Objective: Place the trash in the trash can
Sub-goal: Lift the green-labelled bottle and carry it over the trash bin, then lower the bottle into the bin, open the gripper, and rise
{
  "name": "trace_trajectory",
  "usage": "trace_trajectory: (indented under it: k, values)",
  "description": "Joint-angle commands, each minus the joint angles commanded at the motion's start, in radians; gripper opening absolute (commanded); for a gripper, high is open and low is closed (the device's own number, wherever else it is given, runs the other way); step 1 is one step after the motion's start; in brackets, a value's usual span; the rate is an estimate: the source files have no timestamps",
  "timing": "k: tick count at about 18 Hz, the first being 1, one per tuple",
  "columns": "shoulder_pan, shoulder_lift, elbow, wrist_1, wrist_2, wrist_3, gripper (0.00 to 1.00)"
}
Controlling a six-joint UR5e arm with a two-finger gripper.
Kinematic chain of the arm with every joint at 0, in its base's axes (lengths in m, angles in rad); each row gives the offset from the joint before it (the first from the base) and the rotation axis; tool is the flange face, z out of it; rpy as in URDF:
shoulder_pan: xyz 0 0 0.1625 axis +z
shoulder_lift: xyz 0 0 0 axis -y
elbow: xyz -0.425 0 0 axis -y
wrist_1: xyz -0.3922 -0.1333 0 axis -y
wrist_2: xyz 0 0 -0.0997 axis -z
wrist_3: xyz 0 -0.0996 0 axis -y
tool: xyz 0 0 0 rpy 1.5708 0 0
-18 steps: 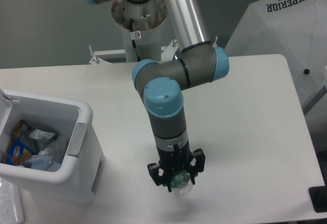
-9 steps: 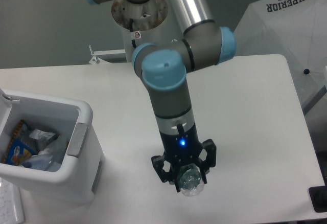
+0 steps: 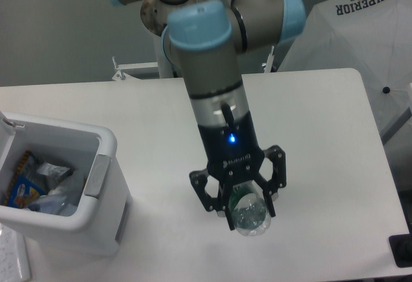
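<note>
My gripper (image 3: 248, 212) is shut on a clear plastic bottle (image 3: 250, 218) with a hint of green inside, and holds it in the air above the white table (image 3: 322, 134), right of centre. The bottle's rounded end points toward the camera; the rest is hidden between the fingers. The white trash can (image 3: 96, 147) stands at the left, its grey panel (image 3: 96, 174) on the right side. Inside it lie a second clear bluish bottle (image 3: 59, 198) and a blue-and-yellow packet (image 3: 22, 185).
The arm's base column (image 3: 175, 40) stands at the table's far edge. A white cover printed SUPERIOR (image 3: 360, 31) is off the right side. A dark object (image 3: 402, 251) sits at the lower right corner.
The gripper has risen from the table with the bottle in it and moved closer to the camera, drifting slightly right. The trash can has not moved.
</note>
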Motion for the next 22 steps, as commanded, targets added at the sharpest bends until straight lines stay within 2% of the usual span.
trace_trajectory:
  k: [5, 9, 11, 17, 22]
  values:
    - [-0.069, 0.038, 0.014, 0.0, -0.003, -0.006, 0.67]
    - [-0.176, 0.06, 0.002, 0.002, 0.003, -0.008, 0.67]
    - [-0.204, 0.071, 0.009, 0.005, 0.0, -0.014, 0.67]
    - [-0.308, 0.057, 0.022, 0.005, -0.003, -0.078, 0.67]
    - [-0.379, 0.032, -0.023, 0.005, -0.003, -0.087, 0.67]
